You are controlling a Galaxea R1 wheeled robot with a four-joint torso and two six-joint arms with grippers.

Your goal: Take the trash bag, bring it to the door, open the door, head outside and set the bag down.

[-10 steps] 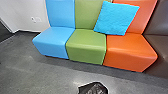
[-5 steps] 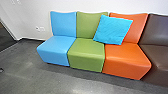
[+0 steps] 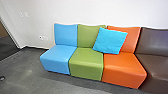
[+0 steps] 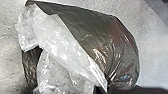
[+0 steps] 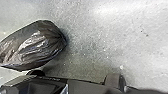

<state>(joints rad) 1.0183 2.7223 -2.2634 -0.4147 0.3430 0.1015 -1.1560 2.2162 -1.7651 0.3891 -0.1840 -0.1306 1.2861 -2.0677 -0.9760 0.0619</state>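
In the left wrist view the black trash bag point(image 4: 110, 37) shows large and glossy, with clear crinkled plastic point(image 4: 60, 42) bulging from it. Its folds draw together beside dark shapes at the picture's edge, and whether my left gripper holds it there I cannot tell. The right wrist view shows a rounded, creased part of the same bag point(image 5: 35, 45) over the grey floor, close to dark parts of the robot. How my right gripper stands cannot be made out.
A row of joined seats stands along the white wall: blue point(image 3: 56, 56), green point(image 3: 86, 61), orange point(image 3: 122, 65) and brown point(image 3: 155, 62). A turquoise cushion point(image 3: 110, 41) leans on it. An opening point(image 3: 7, 43) with dark floor lies at the far left.
The head camera has shifted, bringing more wall and the seat backs into the picture. The black bag that showed at the lower edge one second ago has dropped out of the head view.
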